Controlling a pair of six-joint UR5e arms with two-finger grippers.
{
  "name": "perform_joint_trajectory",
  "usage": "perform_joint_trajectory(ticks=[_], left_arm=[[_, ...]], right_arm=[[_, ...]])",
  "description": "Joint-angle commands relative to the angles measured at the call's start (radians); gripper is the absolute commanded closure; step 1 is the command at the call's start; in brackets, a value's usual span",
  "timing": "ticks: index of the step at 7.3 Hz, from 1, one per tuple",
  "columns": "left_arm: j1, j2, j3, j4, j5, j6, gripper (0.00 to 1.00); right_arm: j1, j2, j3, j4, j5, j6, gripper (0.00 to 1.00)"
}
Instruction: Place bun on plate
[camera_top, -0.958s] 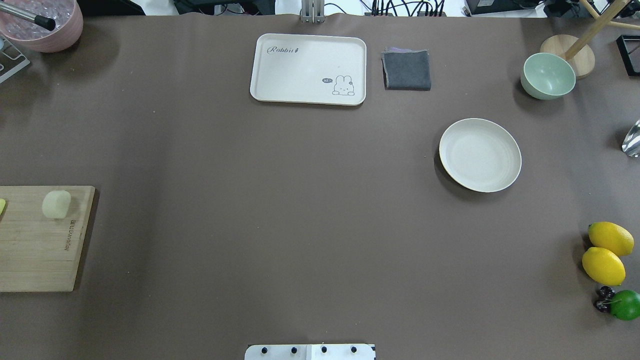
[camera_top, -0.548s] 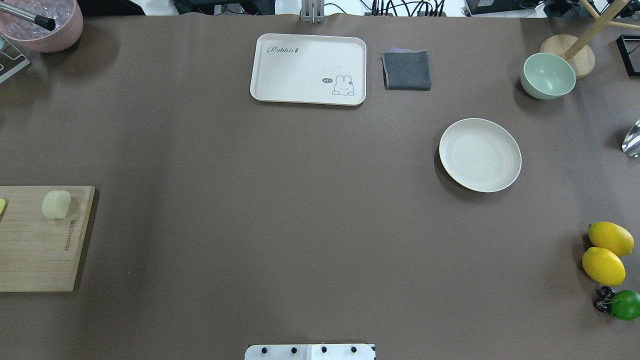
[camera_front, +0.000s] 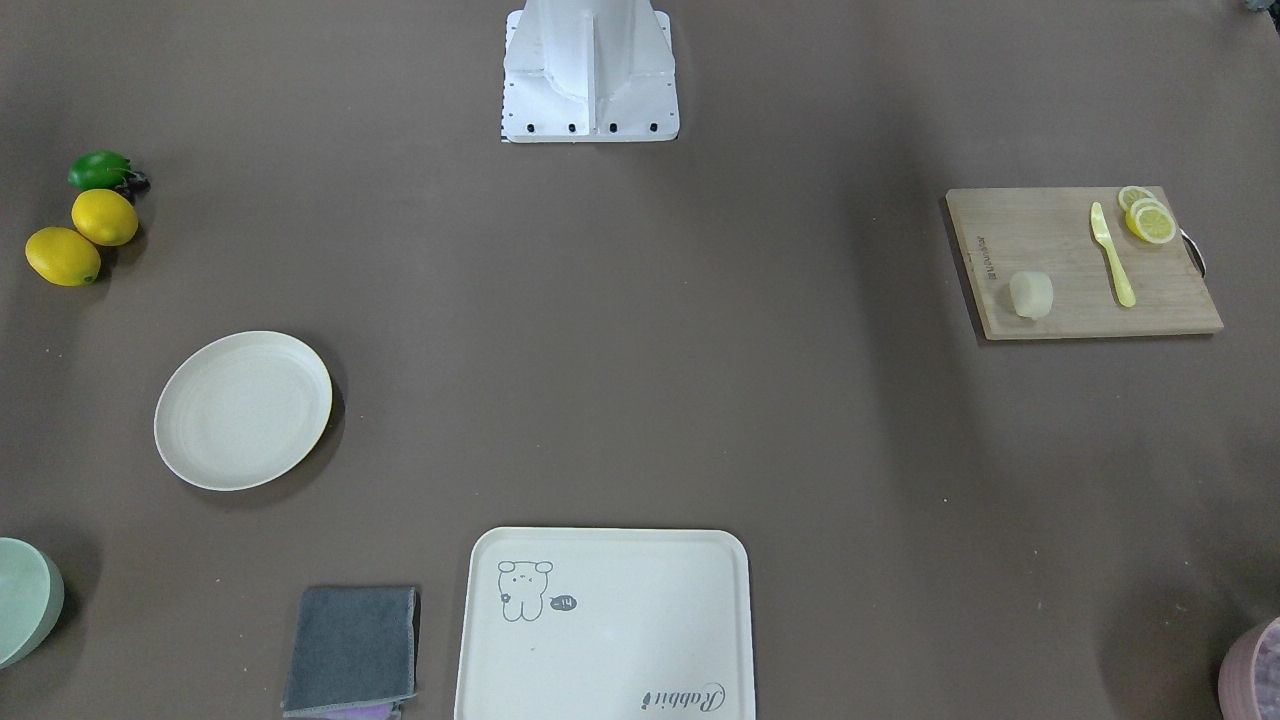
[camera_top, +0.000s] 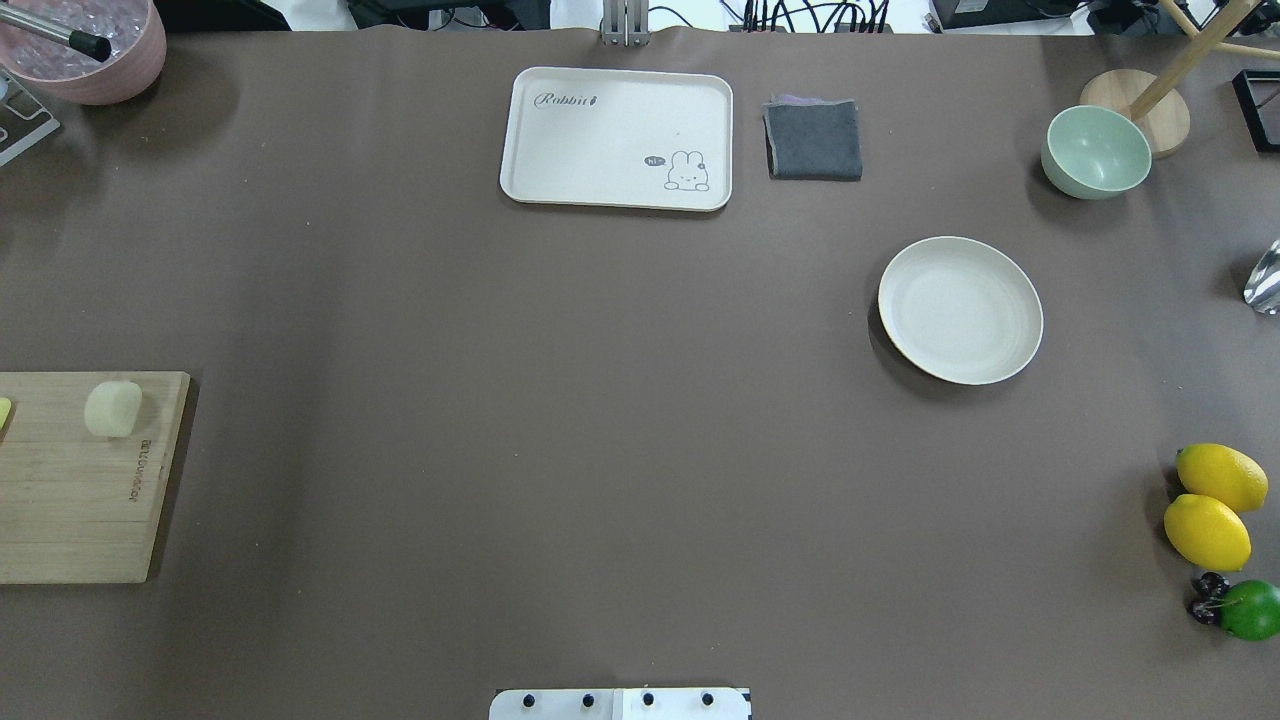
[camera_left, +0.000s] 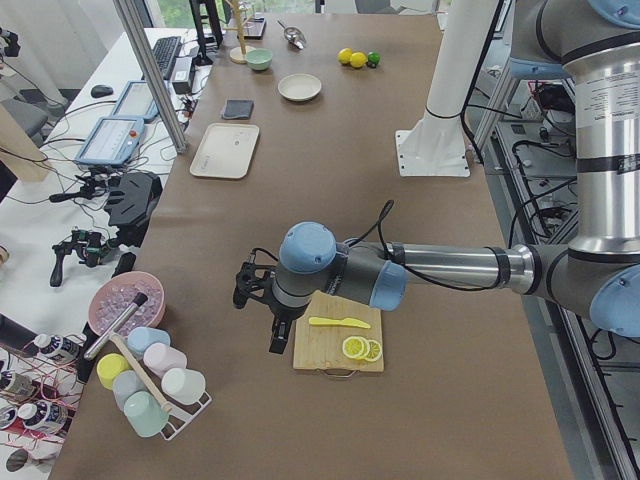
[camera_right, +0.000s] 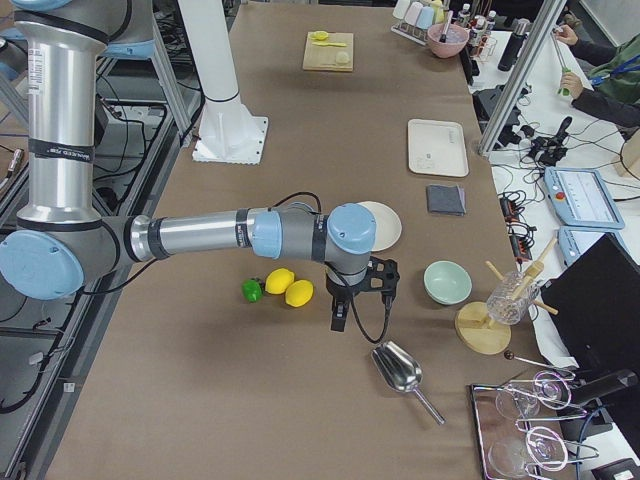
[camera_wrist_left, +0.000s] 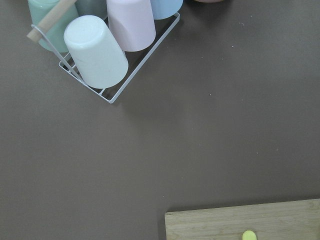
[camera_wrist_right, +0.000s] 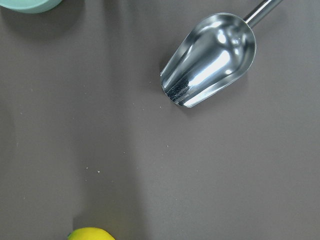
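The bun (camera_top: 113, 409) (camera_front: 1031, 295) is a pale rounded lump lying on a wooden cutting board (camera_top: 70, 500) at the table's left end. The plate (camera_top: 960, 310) (camera_front: 243, 410) (camera_left: 300, 88) is round, cream-white and bare, and stands on the right half of the table. My left gripper (camera_left: 277, 340) shows only in the exterior left view, hanging high beside the board's outer end. My right gripper (camera_right: 338, 318) shows only in the exterior right view, high over the table between the lemons and the metal scoop. Both are open.
Lemon slices (camera_front: 1148, 218) and a yellow knife (camera_front: 1112, 255) share the board. A cream tray (camera_top: 617, 138), grey cloth (camera_top: 814, 139) and green bowl (camera_top: 1096, 152) line the far side. Two lemons (camera_top: 1210, 505), a lime (camera_top: 1250, 609), a scoop (camera_wrist_right: 210, 60) and a cup rack (camera_wrist_left: 105, 45) sit at the ends.
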Motion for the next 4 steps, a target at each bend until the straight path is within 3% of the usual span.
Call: perform_joint_trajectory(ticks=[1,4], left_arm=[[0.0,0.0,0.0,0.0,-0.001,-0.001,0.02],[0.0,0.0,0.001,0.0,0.0,-0.001,0.02]], right_arm=[[0.0,-0.005,-0.002,0.0,0.0,-0.003,0.0],[0.0,-0.005,-0.002,0.002,0.001,-0.007,0.0]])
